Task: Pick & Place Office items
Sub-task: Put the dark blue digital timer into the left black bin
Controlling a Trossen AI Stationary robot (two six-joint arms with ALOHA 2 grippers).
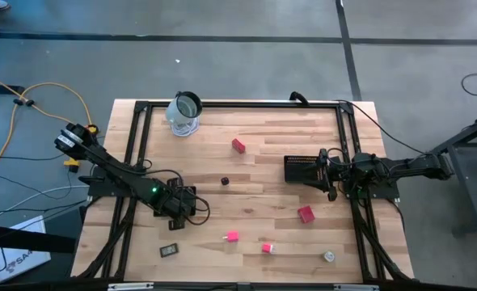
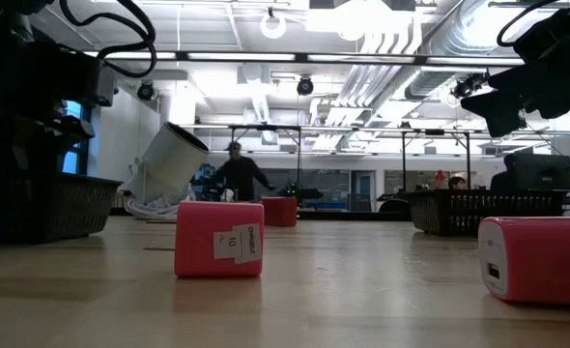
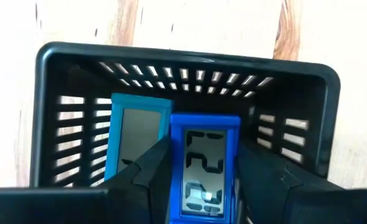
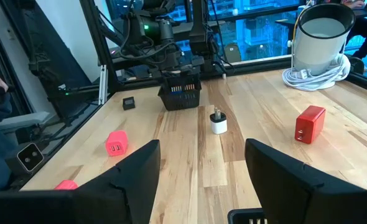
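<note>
Two arms show from above: the left gripper (image 1: 176, 204) hangs over a black mesh basket (image 1: 183, 212). Its wrist view shows it clamped on a blue clock (image 3: 203, 174), basket wall (image 3: 190, 71) beyond. The right gripper (image 4: 202, 163), fingers apart, faces a black-and-white plug.

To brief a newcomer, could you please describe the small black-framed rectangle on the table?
On the light wooden table, find the black mesh basket under the left arm. Just beside it, nearer the table's edge, lies the small black-framed rectangle: flat and dark with a pale face, unlike the chunky pink blocks nearby.
</note>
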